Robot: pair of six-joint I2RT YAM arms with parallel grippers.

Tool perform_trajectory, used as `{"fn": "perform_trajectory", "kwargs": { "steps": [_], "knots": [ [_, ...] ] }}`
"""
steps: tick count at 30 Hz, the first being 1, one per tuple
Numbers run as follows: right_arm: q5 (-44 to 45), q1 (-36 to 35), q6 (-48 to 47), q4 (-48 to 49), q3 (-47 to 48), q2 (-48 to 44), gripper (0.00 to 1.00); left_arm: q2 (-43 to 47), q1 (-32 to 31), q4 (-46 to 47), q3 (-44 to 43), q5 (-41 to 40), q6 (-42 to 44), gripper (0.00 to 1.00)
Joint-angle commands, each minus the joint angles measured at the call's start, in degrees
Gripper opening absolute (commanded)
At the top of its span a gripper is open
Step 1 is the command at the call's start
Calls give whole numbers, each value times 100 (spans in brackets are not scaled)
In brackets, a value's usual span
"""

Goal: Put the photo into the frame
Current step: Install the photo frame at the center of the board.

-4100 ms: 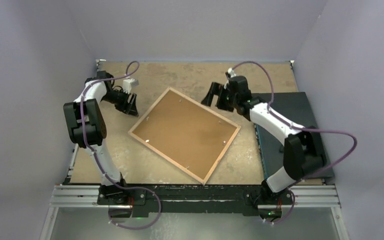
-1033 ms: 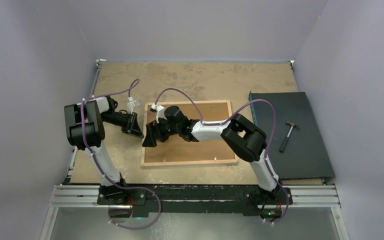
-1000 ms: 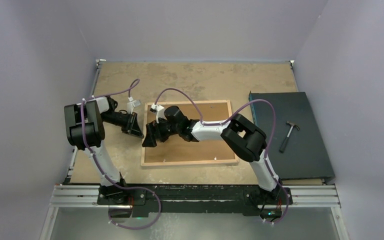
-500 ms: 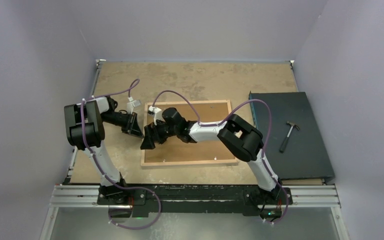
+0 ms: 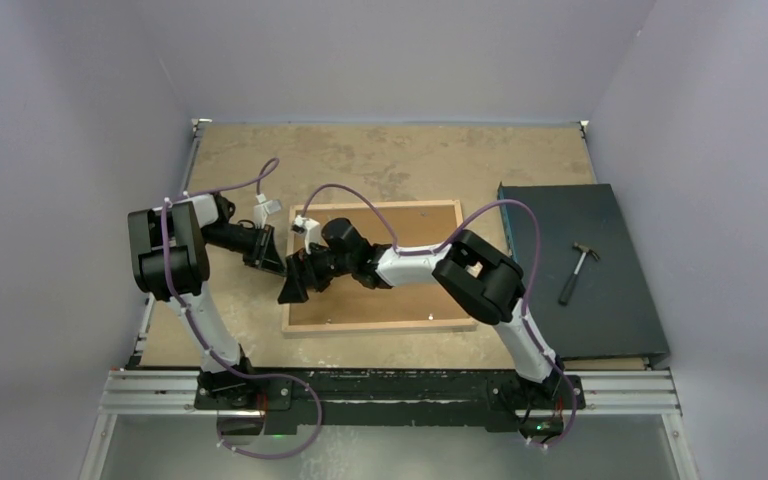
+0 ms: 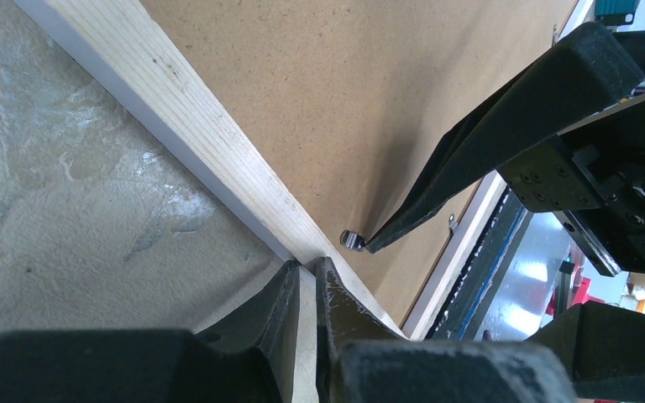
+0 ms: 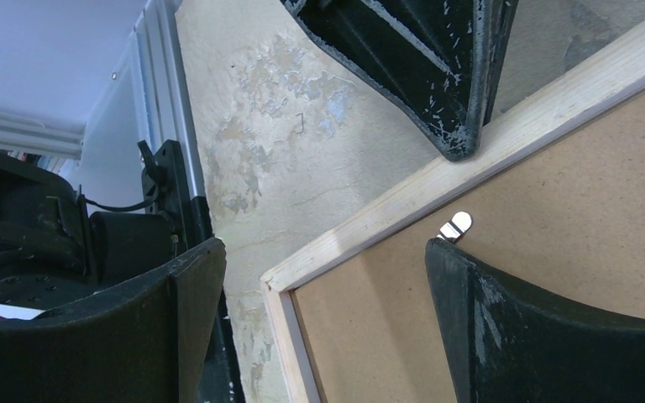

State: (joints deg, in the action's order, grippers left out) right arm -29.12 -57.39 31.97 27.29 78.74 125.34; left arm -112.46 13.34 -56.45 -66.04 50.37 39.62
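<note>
While the frame (image 5: 380, 326) lies back-up and now straight under both: left gripper (image 6: 306, 269) clenched, tips on its wooden rail; right gripper (image 5: 298, 280) released, now nearer the left one, one finger beside a metal tab (image 7: 454, 226).

No legible text or labels

Pale wood frame (image 6: 201, 130), brown backing board (image 6: 344, 101), mottled tan table (image 5: 380, 160)
</note>
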Motion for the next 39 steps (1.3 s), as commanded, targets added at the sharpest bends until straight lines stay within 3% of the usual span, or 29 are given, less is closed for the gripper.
{"fn": "perform_trajectory", "kwargs": {
  "steps": [1, 18, 39],
  "knots": [
    [-162, -52, 11, 88, 196, 146, 90, 58, -78, 608, 112, -258, 240, 3],
    [-108, 223, -276, -351, 34, -325, 90, 77, -76, 601, 141, -233, 266, 1],
    [-200, 201, -79, -31, 193, 174, 90, 50, -78, 574, 120, -155, 259, 0]
  ]
}}
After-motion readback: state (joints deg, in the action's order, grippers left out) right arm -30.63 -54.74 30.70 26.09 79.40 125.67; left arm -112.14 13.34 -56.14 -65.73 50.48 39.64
